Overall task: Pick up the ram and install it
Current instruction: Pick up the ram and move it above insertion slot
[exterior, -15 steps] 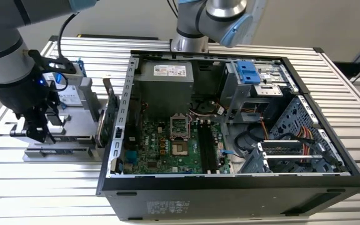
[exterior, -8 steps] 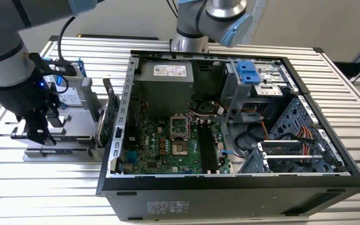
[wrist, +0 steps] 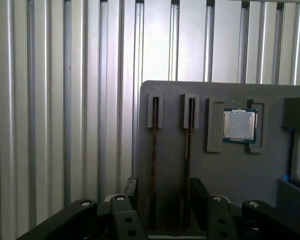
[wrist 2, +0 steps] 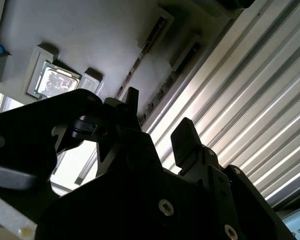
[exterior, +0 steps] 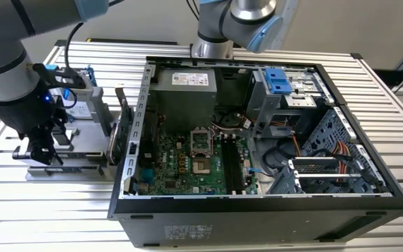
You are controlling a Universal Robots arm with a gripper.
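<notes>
Surface: ribbed aluminium table [exterior: 61, 210], seen in the exterior view.
Computer case [exterior: 257, 220]: lying open mid-table, motherboard [exterior: 194, 157] facing up.
Grey holder [exterior: 75, 169]: just beside the case, on the exterior view's left; a hard drive [exterior: 79, 102] in a blue frame stands at its far end.
Gripper [exterior: 42, 151]: mine, hanging over the grey holder and apart from the case.
Ram [wrist: 154, 165]: in the first wrist view, a thin strip standing on edge in a slot of the grey holder.
Second strip [wrist: 188, 165]: same kind, in the parallel slot just beside it, on the processor's side.
Processor [wrist: 240, 125]: silver square seated in its own recess, near the slots.
Jaws, first wrist view: spread, with both strips running toward the gap between my fingertips [wrist: 131, 186] and neither one pinched.
Jaws, second wrist view: spread as well, two dark fingers apart above the holder, nothing between them; the slots and the processor lie beyond.
Alignment: I cannot tell which of the two strips my gap is centred on.
</notes>
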